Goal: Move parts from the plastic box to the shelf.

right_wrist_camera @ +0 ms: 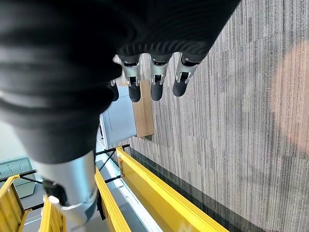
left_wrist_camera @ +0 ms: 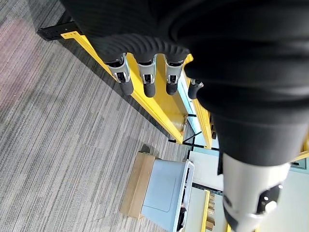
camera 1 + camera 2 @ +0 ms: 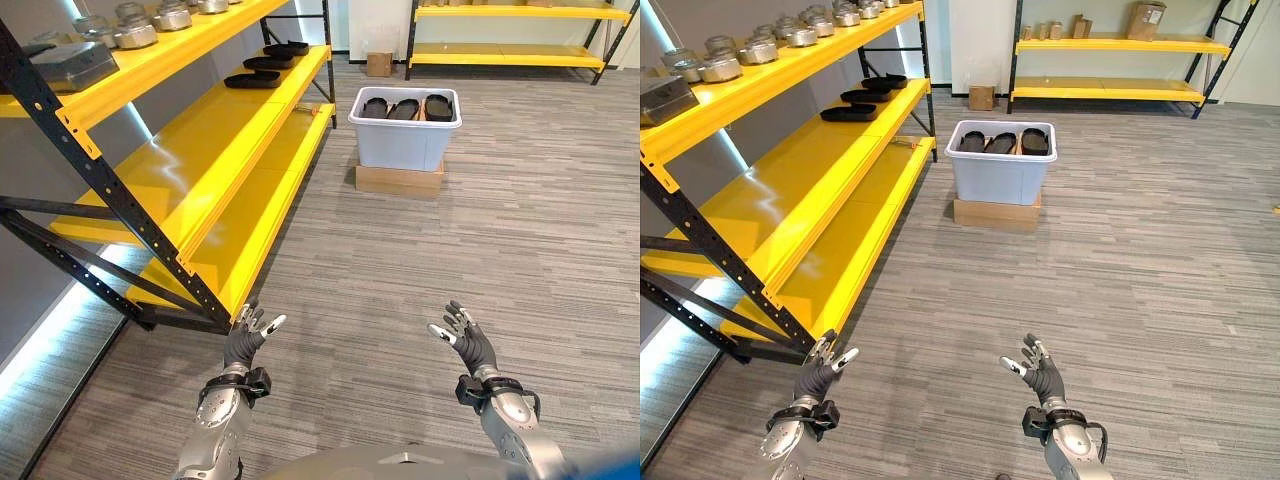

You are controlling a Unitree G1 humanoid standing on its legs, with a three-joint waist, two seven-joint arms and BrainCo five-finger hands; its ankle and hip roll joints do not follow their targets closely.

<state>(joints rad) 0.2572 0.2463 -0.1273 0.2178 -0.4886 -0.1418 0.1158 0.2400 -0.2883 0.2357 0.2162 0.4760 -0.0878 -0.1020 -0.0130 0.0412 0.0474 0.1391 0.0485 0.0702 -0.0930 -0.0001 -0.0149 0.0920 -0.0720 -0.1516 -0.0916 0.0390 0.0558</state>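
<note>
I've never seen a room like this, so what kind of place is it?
Probably a warehouse or factory storeroom. Long yellow shelves on black frames hold metal parts and black parts, and a grey plastic box of more black parts sits on a cardboard carton. More yellow shelves with cardboard boxes stand at the back.

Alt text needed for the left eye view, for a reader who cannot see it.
Both robot hands, left and right, hang open and empty over grey carpet. Ahead, a pale grey plastic box of black oval parts sits on a flat cardboard carton, beside a yellow shelf rack.

Glossy yellow metal shelf (image 3: 200, 160), smooth plastic box (image 3: 404, 140) (on cardboard (image 3: 399, 180)), ribbed grey carpet (image 3: 500, 260).
</note>
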